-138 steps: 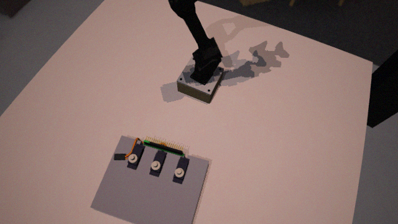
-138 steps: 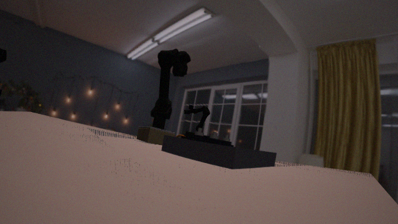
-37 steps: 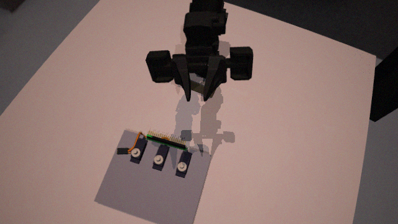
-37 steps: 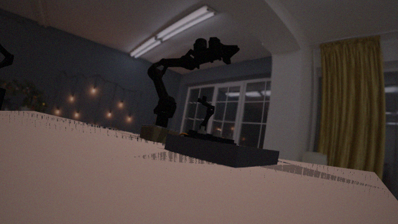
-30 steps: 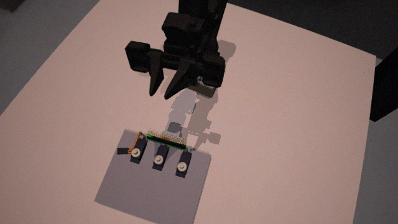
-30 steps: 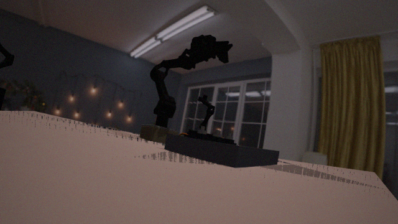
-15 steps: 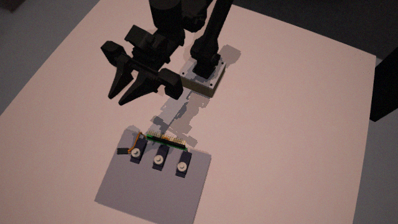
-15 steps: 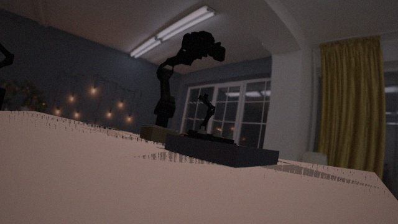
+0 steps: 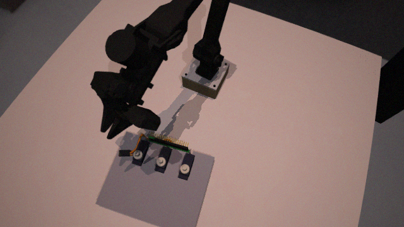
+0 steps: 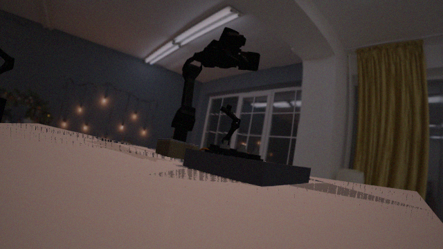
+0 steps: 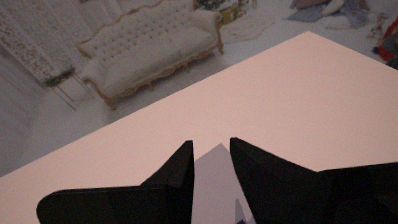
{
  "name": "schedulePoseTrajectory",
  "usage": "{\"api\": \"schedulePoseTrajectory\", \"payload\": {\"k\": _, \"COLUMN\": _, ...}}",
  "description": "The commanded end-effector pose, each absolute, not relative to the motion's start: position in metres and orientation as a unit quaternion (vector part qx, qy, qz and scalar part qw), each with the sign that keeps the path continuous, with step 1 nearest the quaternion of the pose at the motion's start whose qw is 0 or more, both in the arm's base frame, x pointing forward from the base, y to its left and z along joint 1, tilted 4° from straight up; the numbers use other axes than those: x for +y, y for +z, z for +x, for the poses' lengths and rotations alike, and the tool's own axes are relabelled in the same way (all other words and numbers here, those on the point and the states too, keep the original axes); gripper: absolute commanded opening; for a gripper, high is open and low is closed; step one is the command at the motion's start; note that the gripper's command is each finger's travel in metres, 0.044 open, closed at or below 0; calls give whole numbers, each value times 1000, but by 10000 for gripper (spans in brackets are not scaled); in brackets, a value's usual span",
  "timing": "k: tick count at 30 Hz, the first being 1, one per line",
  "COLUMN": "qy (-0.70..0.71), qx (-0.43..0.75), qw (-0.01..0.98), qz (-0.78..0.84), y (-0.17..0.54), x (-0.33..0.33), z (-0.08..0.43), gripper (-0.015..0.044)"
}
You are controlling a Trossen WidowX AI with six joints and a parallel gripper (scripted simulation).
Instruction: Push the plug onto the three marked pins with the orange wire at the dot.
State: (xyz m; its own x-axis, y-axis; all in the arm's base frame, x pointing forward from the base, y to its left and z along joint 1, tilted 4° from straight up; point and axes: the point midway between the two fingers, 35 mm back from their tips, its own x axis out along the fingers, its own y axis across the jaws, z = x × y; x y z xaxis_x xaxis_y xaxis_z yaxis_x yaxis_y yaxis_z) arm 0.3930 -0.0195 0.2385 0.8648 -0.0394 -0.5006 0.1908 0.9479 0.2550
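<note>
The grey holder plate (image 9: 158, 192) (image 10: 249, 171) lies on the table (image 9: 284, 126) with three dark servos; the left one (image 9: 139, 153) carries an orange lead (image 9: 135, 147). The lead ends in a small dark plug (image 9: 124, 153) lying at the plate's left edge. A green strip (image 9: 170, 145) with a row of gold pins (image 9: 172, 139) runs along the plate's far edge. The marked band is too small to make out. My gripper (image 9: 107, 133) (image 11: 211, 145) is open and empty. It hangs in the air above the plate's left corner, up and left of the plug. The wrist view shows a patch of the plate (image 11: 215, 175) between the fingers.
The arm's base block (image 9: 205, 83) (image 10: 169, 148) stands behind the holder. A dark box (image 9: 389, 91) sits off the table's right edge. The table's left edge runs close to the gripper.
</note>
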Motion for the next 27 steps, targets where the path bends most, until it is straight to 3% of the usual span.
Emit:
{"api": "schedulePoseTrajectory", "payload": {"k": 1, "qy": -83, "qx": 306, "qw": 932, "qz": 178, "y": 216, "x": -25, "z": 402, "gripper": 115}}
{"api": "schedulePoseTrajectory", "payload": {"k": 27, "qy": -276, "qx": 586, "qw": 694, "qz": 315, "y": 76, "x": -52, "z": 411, "gripper": 115}}
